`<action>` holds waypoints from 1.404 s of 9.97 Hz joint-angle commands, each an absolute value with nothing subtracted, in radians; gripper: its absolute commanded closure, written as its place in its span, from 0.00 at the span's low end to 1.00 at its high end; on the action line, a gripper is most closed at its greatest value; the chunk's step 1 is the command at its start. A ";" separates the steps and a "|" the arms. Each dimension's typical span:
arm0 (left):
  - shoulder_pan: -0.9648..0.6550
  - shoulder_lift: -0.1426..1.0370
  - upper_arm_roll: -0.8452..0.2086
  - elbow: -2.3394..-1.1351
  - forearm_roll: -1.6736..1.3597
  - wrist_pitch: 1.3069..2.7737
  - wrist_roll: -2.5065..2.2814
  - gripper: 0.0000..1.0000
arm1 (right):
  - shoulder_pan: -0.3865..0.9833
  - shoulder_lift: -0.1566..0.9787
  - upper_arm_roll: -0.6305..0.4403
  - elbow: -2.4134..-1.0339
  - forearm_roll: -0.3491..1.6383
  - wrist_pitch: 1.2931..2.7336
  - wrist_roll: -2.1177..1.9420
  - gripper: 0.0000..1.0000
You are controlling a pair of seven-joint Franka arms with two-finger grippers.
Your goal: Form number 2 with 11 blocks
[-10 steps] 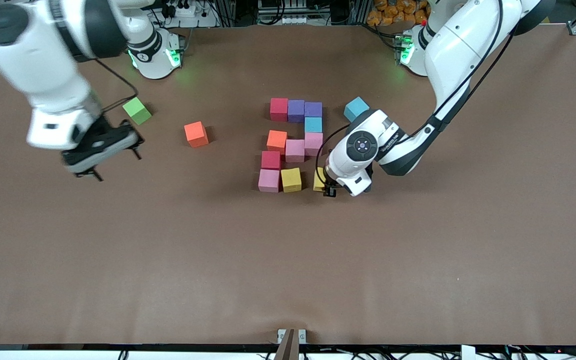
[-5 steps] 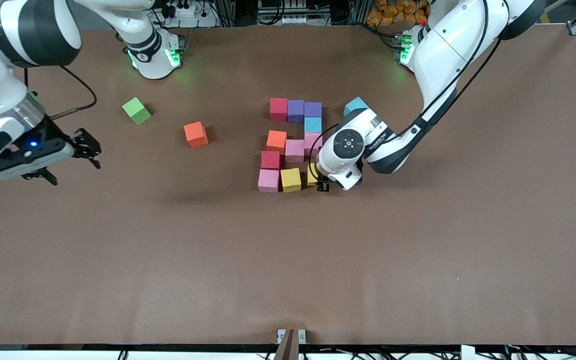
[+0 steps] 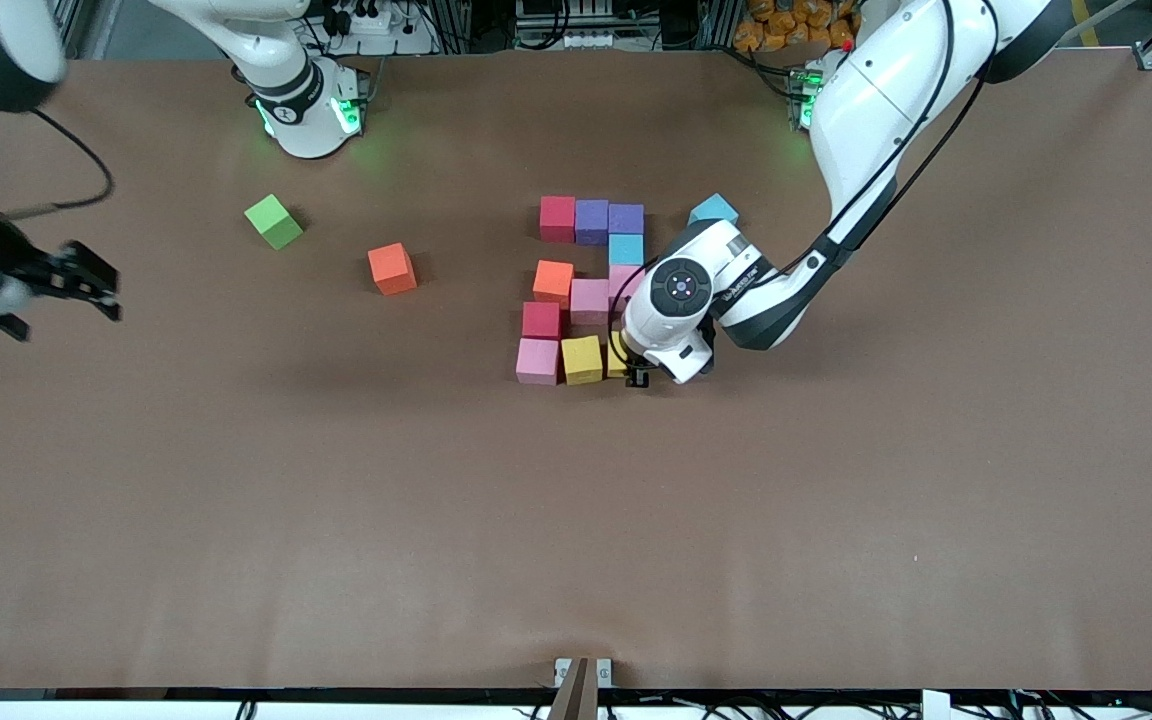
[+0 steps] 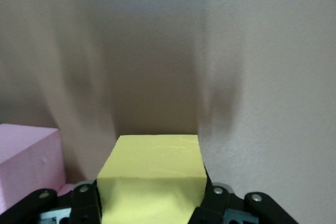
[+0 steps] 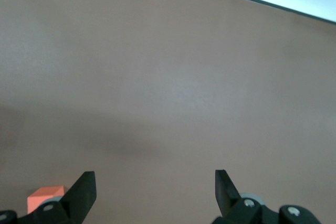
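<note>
A yellow block (image 4: 151, 177) is clamped in the left pincer (image 3: 639, 375), low over the tabletop (image 3: 576, 520) just beside the second yellow block (image 3: 582, 359), at the end of the row nearest the front camera. Most of the held block is hidden in the front view by the left arm's wrist. The figure is made up of a red block (image 3: 557, 218), two purple blocks (image 3: 608, 220), a light blue block (image 3: 626, 249), an orange block (image 3: 553, 281), pink blocks (image 3: 589, 300), another red (image 3: 541, 320) and a pink corner block (image 3: 537, 361). Apart from these lie a blue cube (image 3: 713, 210), an orange-red cube (image 3: 392, 268) and a green cube (image 3: 274, 221). The right pincer (image 3: 86, 285) is held over the right arm's end of the tabletop, its fingers (image 5: 81, 192) spread apart and empty.
</note>
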State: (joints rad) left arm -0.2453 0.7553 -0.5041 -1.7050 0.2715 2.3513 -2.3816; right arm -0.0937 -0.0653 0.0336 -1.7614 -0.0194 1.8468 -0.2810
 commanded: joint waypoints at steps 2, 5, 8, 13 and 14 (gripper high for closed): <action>-0.284 0.770 -0.472 -1.666 0.268 2.330 -2.388 0.78 | 0.018 -0.063 -0.087 -1.628 -0.006 1.691 -0.221 0.00; -0.293 0.770 -0.472 -1.663 0.268 2.330 -2.388 0.78 | 0.025 -0.040 -0.133 -1.591 0.058 1.647 -0.259 0.00; -0.296 0.770 -0.471 -1.643 0.273 2.330 -2.387 0.78 | 0.077 -0.032 -0.129 -1.578 0.064 1.664 -0.226 0.00; -0.362 0.779 -0.396 -1.609 0.281 2.332 -2.376 0.78 | 0.058 -0.032 -0.130 -1.571 0.063 1.643 -0.227 0.00; -0.362 0.790 -0.394 -1.600 0.285 2.332 -2.376 0.78 | 0.063 -0.032 -0.130 -1.571 0.061 1.650 -0.227 0.00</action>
